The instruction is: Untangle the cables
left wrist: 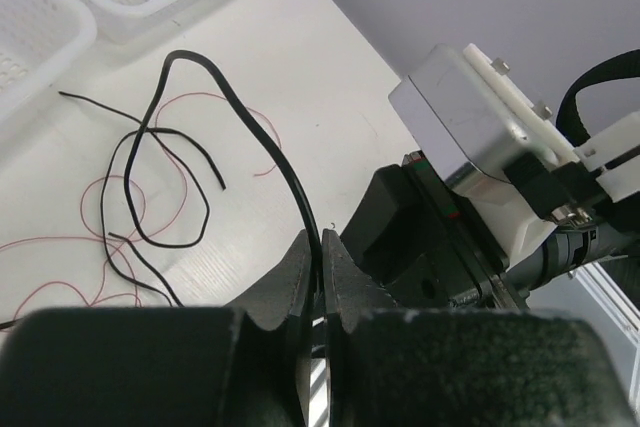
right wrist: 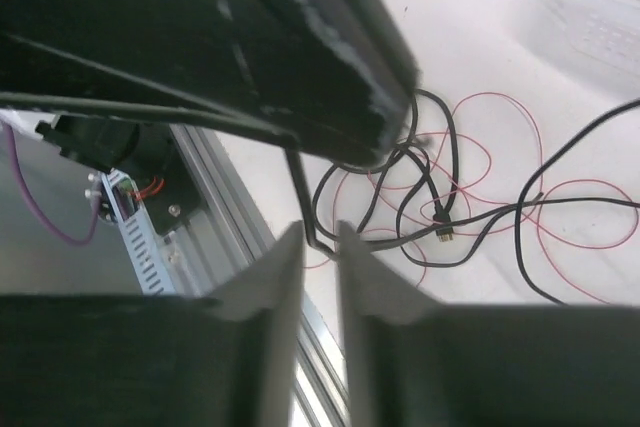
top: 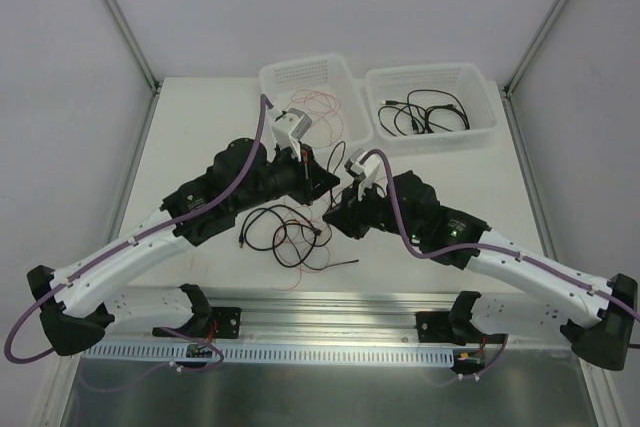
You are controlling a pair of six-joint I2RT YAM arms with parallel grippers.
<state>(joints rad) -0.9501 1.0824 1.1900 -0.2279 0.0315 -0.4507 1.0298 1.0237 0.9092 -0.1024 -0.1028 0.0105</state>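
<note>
White walls and slanted metal posts close in a pale table (top: pixel 200 117), and the cables (top: pixel 285 232) lie mostly in a loose knot of black loops and fine red wire at the middle of it, nearer the near edge than the far one, with more red wire trailing up toward the far edge. The step in hand looks like drawing one black strand out of the knot between the two arms. The left gripper (left wrist: pixel 322 247) has its fingers pressed together on a black cable (left wrist: pixel 250 137), which rises from the tips in a tall arch and drops back to the table. The right gripper (right wrist: pixel 320 237) has its fingers narrow, with a slit of light between them and a black strand running down into that slit; it does not look nipped yet. The next move probably calls for closing on that strand and then parting the arms gently, so that the loop slides free instead of tightening. Crossings of red wire over black near a small plug (right wrist: pixel 441 234) may snag. Hanging close above the right gripper, the left arm (right wrist: pixel 250 27) leaves little room to lift. Along the far edge stand two white baskets: the left basket (top: pixel 310 75) at the middle, the right basket (top: pixel 440 135) toward the far right corner, with black cables in it (top: pixel 425 112).
</note>
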